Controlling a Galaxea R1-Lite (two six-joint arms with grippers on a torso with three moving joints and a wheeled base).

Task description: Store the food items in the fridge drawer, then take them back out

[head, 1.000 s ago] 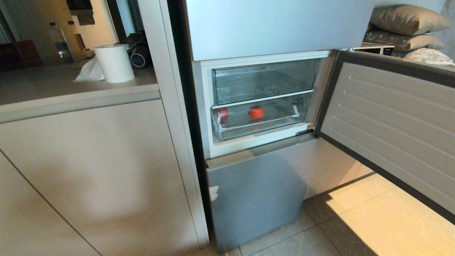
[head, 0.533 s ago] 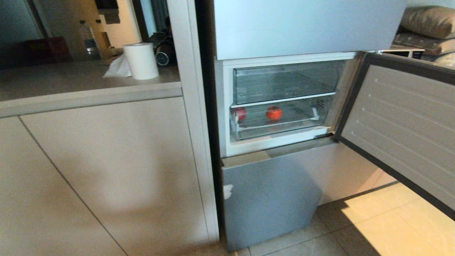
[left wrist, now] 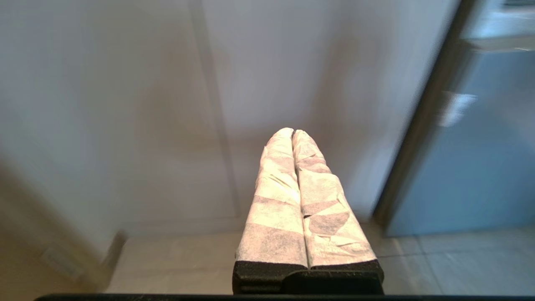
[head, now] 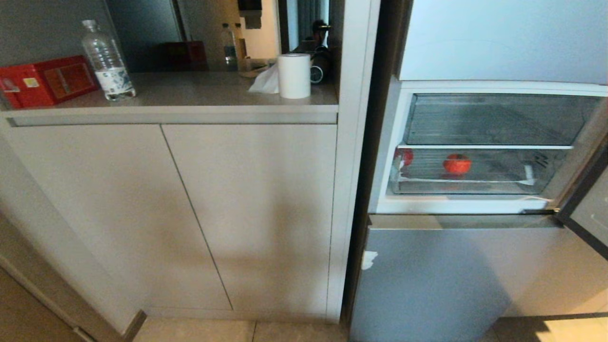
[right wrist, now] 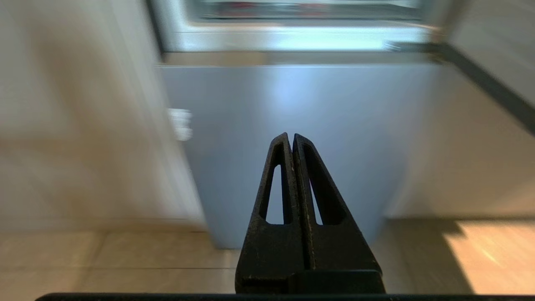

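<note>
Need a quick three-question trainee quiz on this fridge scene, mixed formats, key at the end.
1. True or false: the red round fruit and the orange-red round fruit lie in the shallow transparent plastic drawer.
2. The white paper towel roll stands on: A) the floor B) the beige countertop C) a fridge shelf.
3. Fill in: the cloth-wrapped left gripper and the black right gripper are both ____.
Key: 1 true; 2 B; 3 shut.

No text or label can be read anywhere

Head looks down; wrists low, level; share lower fridge door (head: 427, 275).
</note>
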